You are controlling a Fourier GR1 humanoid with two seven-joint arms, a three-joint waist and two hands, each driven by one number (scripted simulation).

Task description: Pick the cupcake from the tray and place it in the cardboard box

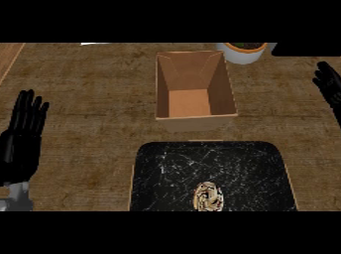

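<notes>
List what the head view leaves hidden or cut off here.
- Potted plant: top cut by the upper edge, only the white pot's rim shows.
- Tray: near edge cut by the lower edge.
- Cupcake: too small to tell its details.
- Right hand: palm runs off the right edge.

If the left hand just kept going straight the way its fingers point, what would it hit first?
Probably nothing. The left hand rests open at the view's left, fingers pointing up the bare counter. That line looks free to the far edge, well left of the cardboard box, though height is unclear.
</notes>
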